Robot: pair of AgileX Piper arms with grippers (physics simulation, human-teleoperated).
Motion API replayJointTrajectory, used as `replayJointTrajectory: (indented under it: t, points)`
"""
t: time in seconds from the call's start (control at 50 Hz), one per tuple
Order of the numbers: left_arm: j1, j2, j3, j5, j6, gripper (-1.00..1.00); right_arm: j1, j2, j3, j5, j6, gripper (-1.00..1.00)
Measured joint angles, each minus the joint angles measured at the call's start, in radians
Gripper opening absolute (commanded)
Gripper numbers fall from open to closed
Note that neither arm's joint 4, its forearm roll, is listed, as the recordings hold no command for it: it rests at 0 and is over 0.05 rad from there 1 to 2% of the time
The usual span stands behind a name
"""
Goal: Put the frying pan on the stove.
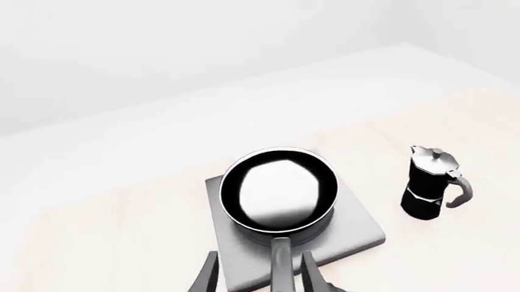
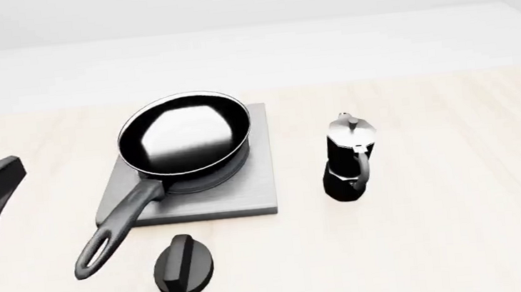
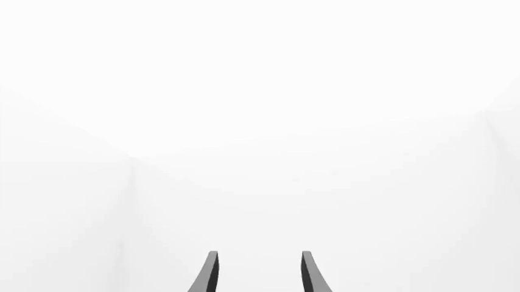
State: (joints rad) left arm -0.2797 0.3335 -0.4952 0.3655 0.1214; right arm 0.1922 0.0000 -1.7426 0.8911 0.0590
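The glossy black round frying pan (image 2: 184,134) sat on the square brushed grey metal stove (image 2: 245,185) on the pale wooden desk (image 2: 460,227). Both the left tool (image 1: 258,274) and the right tool (image 3: 257,274) stood open, empty.

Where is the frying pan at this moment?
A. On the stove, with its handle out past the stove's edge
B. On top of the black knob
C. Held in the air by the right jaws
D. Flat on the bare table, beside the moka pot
A: in the front view the frying pan sits on the rings of the stove, and its handle reaches out over the table.
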Motion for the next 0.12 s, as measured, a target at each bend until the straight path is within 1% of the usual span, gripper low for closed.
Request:
replayJointTrajectory:
  t: [0.12]
  points:
    - [0.003,-0.016,-0.055,0.026,0.018,1.0,0.0,0.0,-0.001,0.0,0.0,1.0]
